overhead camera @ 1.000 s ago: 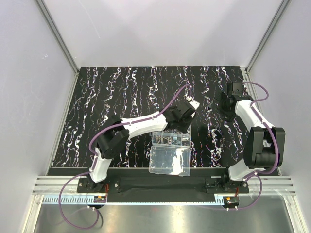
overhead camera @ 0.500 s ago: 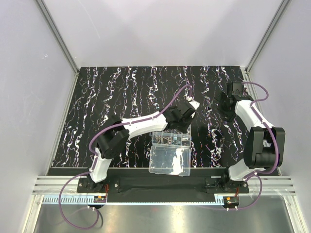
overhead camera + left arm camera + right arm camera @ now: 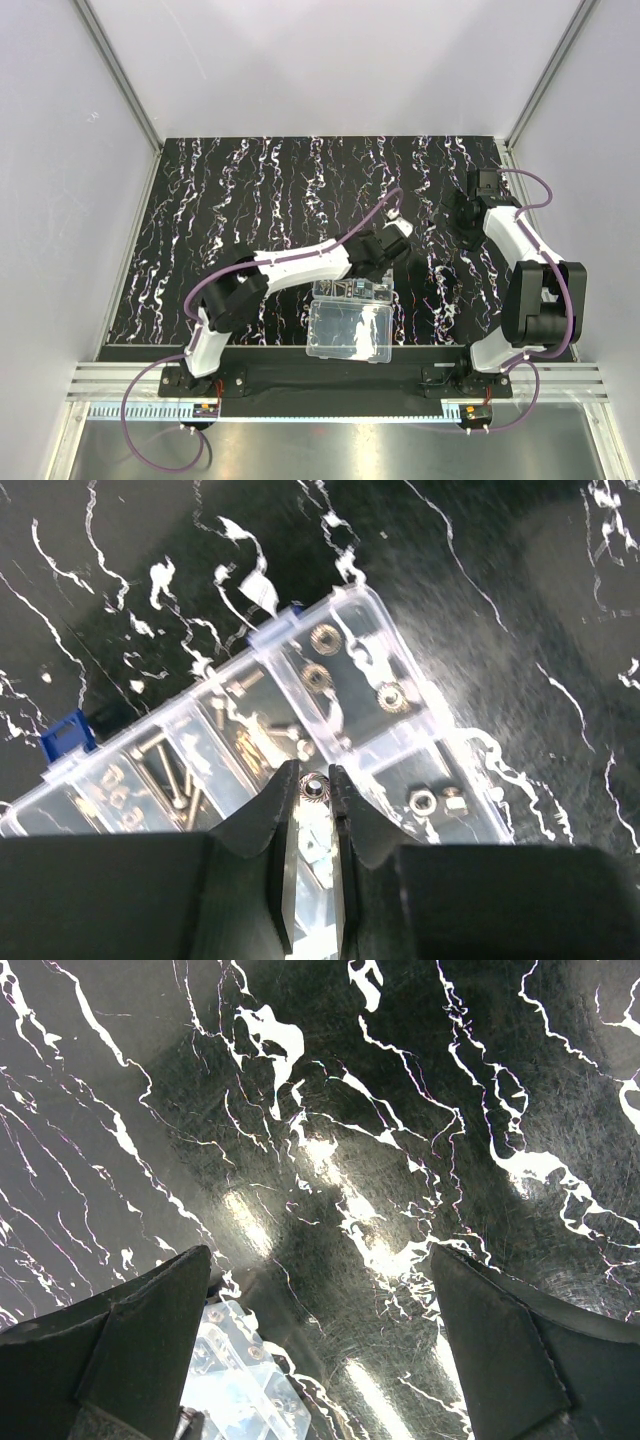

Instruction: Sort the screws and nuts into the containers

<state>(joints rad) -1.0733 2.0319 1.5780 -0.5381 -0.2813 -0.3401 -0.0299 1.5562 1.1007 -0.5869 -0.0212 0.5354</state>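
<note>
Above the divided half of the clear organizer box (image 3: 352, 695), you find the left gripper (image 3: 313, 773) with its fingers drawn nearly together, pinching one small silvery nut (image 3: 314, 787) between the tips. Note that further nuts (image 3: 324, 638) lie in the corner cell beyond the tips, and thin screws (image 3: 170, 772) lie in the cells toward the blue latch (image 3: 66, 736). Locate the box at the near middle of the black streaked mat (image 3: 330, 1110), its plain lid (image 3: 348, 332) folded open toward the arm bases. Observe the right gripper (image 3: 320, 1255) over bare mat at the far right, fingers spread fully apart, holding nothing.
</note>
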